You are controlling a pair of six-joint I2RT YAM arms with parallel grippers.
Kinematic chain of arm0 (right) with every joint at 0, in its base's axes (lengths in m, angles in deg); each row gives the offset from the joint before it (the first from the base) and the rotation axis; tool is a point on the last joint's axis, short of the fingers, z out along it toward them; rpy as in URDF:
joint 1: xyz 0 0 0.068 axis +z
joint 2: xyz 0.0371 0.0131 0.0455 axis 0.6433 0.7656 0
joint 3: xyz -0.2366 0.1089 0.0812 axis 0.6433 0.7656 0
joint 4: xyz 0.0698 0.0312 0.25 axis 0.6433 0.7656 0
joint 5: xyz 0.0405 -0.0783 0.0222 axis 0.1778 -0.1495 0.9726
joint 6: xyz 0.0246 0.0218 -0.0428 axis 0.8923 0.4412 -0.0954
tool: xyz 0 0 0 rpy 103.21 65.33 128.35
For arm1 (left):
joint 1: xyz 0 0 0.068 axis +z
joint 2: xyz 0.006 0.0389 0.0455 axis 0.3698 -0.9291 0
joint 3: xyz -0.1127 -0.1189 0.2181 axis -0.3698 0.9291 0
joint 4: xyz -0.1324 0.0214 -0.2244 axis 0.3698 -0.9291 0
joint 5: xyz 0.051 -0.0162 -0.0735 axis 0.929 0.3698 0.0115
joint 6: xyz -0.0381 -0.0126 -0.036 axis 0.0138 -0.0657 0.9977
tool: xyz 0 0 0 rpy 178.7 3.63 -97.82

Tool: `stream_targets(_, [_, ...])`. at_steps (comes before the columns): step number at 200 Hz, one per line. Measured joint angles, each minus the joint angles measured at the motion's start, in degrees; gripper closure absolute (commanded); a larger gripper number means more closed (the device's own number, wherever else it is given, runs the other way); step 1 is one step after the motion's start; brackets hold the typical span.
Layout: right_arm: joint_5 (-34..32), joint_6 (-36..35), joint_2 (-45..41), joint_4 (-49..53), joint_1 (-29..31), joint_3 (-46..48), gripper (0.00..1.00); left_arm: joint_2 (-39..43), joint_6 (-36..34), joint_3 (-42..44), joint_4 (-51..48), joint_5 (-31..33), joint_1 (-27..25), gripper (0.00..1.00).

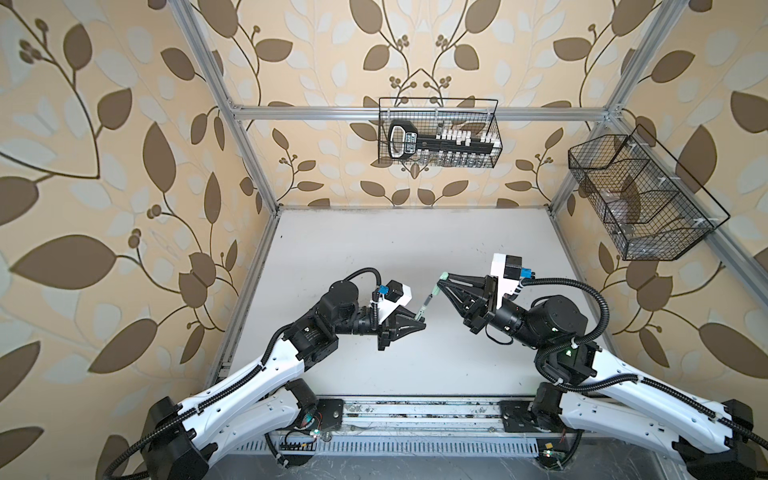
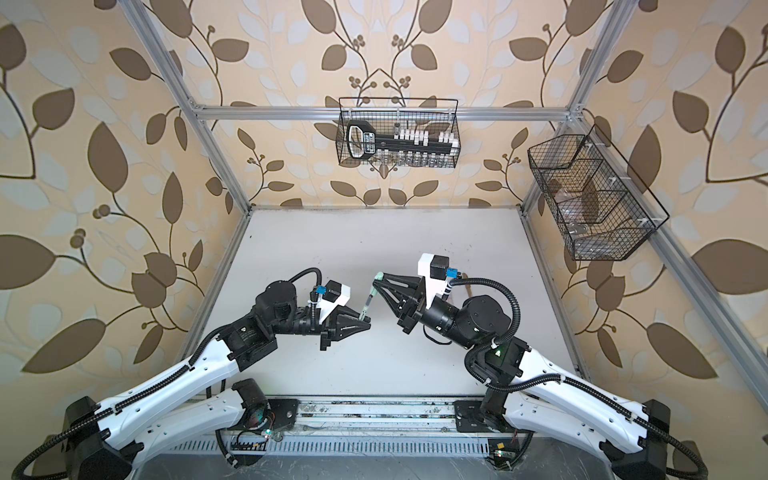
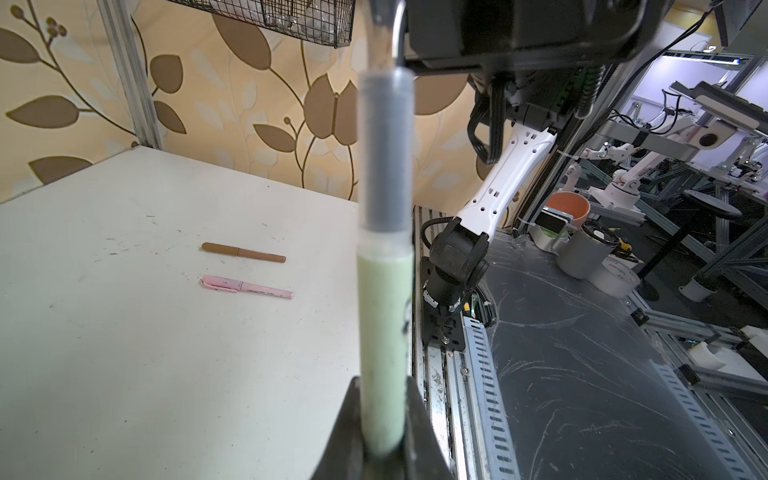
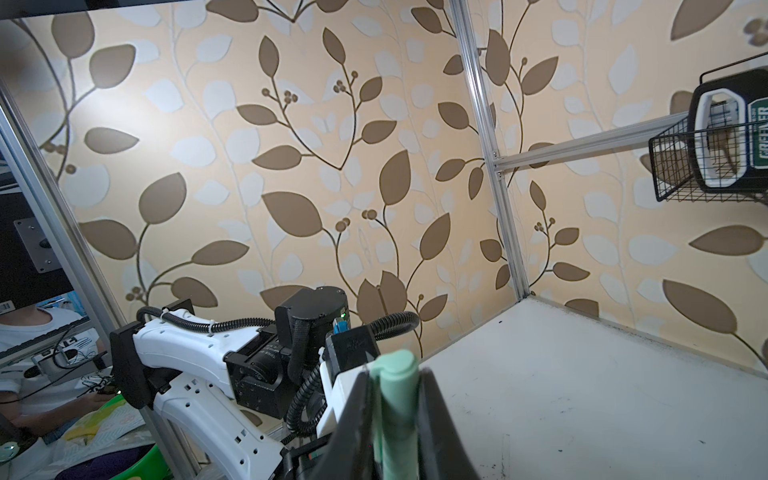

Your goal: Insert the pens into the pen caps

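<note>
Back wire basket (image 1: 384, 120), side mesh basket (image 1: 648, 245), scuffed white table (image 1: 374, 249)

We see the cell through four cameras. Both top views look steeply down from high above the front edge, facing the back wall. They share nearly the whole scene, including the white table (image 1: 395, 249) and the back basket (image 1: 438, 133). The left wrist camera sits very close behind the left gripper (image 3: 382, 390), looking along the green pen (image 3: 384, 316) toward the right arm (image 3: 511, 174). The right wrist camera, equally close behind the right gripper (image 4: 395, 374) and green cap (image 4: 397, 399), faces the left arm (image 4: 187, 353) and the back basket.
</note>
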Motion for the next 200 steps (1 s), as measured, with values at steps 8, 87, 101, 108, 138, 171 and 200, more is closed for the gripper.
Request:
stream_targets(8, [-0.1, 0.0, 0.2, -0.3, 0.0, 0.0, 0.84, 0.0, 0.0, 0.0, 0.0, 0.0, 0.0, 1.0])
stream_targets(87, [-1.4, -0.3, 1.4, -1.2, 0.0, 0.0, 0.84, 0.0, 0.2, 0.0, 0.0, 0.0, 0.3, 1.0])
stream_targets(101, [-1.6, -0.3, 1.5, -1.2, 0.0, 0.1, 0.84, 0.0, 0.2, 0.0, 0.0, 0.0, 0.3, 1.0])
stream_targets(108, [-1.6, -0.3, 1.5, -1.3, 0.0, 0.2, 0.84, 0.0, 0.2, 0.0, 0.0, 0.0, 0.3, 1.0])
stream_targets(138, [-2.0, -0.3, 1.5, -1.5, 0.0, 0.2, 0.84, 0.0, 0.2, 0.0, 0.0, 0.0, 0.3, 1.0])
stream_targets(171, [-2.0, 0.0, 1.7, -1.9, 0.0, 0.9, 0.84, 0.0, 0.4, 0.0, 0.0, 0.0, 0.3, 1.0])
stream_targets(200, [-2.0, 0.9, 2.0, -3.1, 0.0, 2.2, 0.84, 0.1, 1.0, 0.0, -0.2, 0.2, 0.3, 1.0])
